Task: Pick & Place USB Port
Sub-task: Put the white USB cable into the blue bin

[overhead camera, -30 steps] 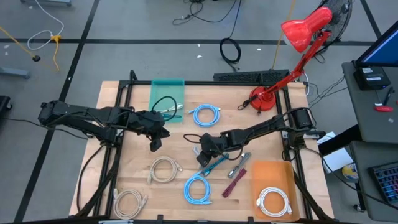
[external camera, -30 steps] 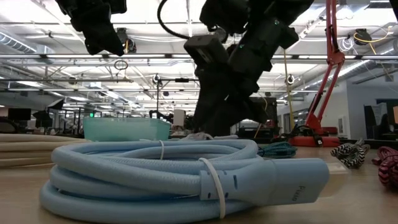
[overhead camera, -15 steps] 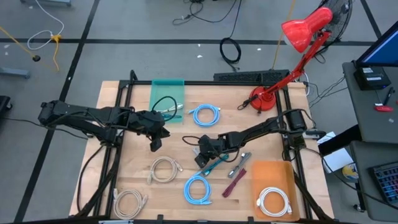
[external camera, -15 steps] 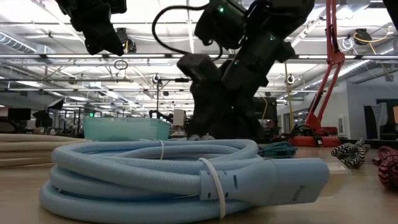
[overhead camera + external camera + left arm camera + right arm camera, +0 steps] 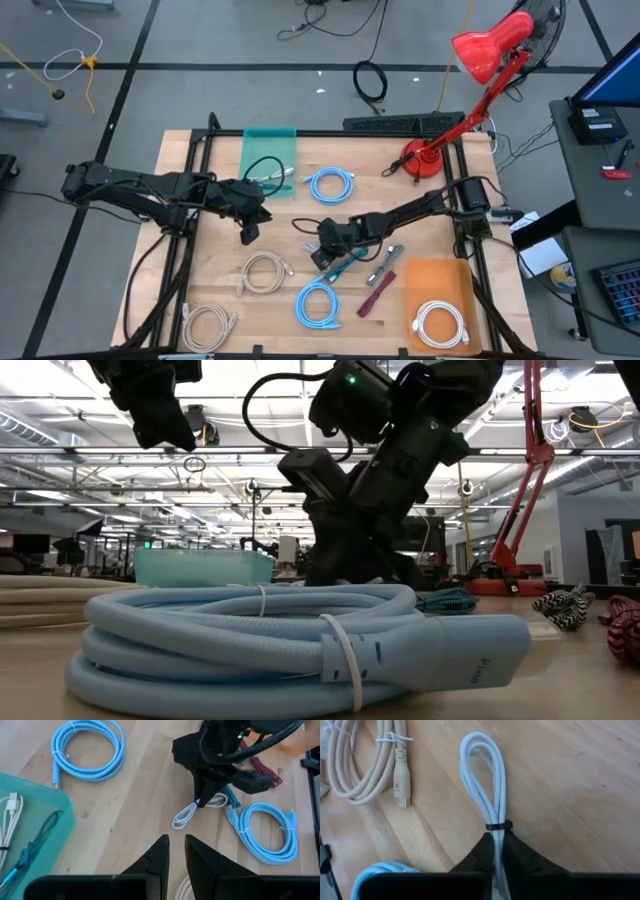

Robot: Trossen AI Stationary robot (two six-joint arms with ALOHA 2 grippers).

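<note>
Pinching a thin white USB cable bundle [image 5: 487, 795] between its two dark fingers, the right gripper [image 5: 495, 851] sits low over the middle of the pale wooden table [image 5: 220, 270] — the fingers are closed tight on the cable just behind its small black tie, and the folded loop sticks out ahead of them onto the wood. In the left wrist view the same white cable [image 5: 192, 812] lies under the right gripper [image 5: 204, 800] at centre frame, touching the table. The left gripper [image 5: 247, 232] hangs over the centre-left of the table in the high view, its fingers nearly together with a narrow gap and nothing between them. A shallow teal plastic tray [image 5: 255, 150] at the upper middle of the table holds a few cables. A light-blue coiled cable [image 5: 330, 185] lies just right of the tray, and another light-blue coil [image 5: 318, 303] sits at lower centre — near a beige coiled cable [image 5: 262, 272]. An orange flat tray [image 5: 440, 275] at lower right carries a white coil [image 5: 440, 323].
</note>
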